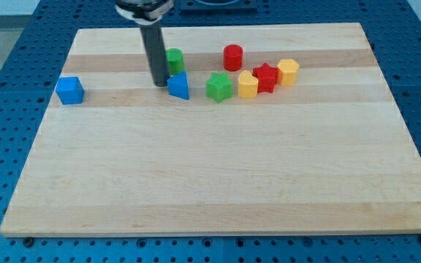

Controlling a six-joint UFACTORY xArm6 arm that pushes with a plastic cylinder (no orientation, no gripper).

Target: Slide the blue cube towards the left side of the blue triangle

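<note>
Blue cube [69, 90] sat near the tabletop's [218, 183] left edge, well apart from my tip [158, 84], which stood just left of the blue triangle [179, 85]. I carried no pincer, only a rod. I judged I might nudge the triangle or the green block [175, 59] when leaving. Pale wood lay on blue pegboard.

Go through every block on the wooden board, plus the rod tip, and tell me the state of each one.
blue cube: alone at the view's left, untouched
blue triangle: just right of my tip
my tip: beside the triangle; contact unclear
green cylinder: partly hidden behind the rod
green star: apart
red cylinder: apart
yellow block, red star, yellow block: clustered closely
</note>
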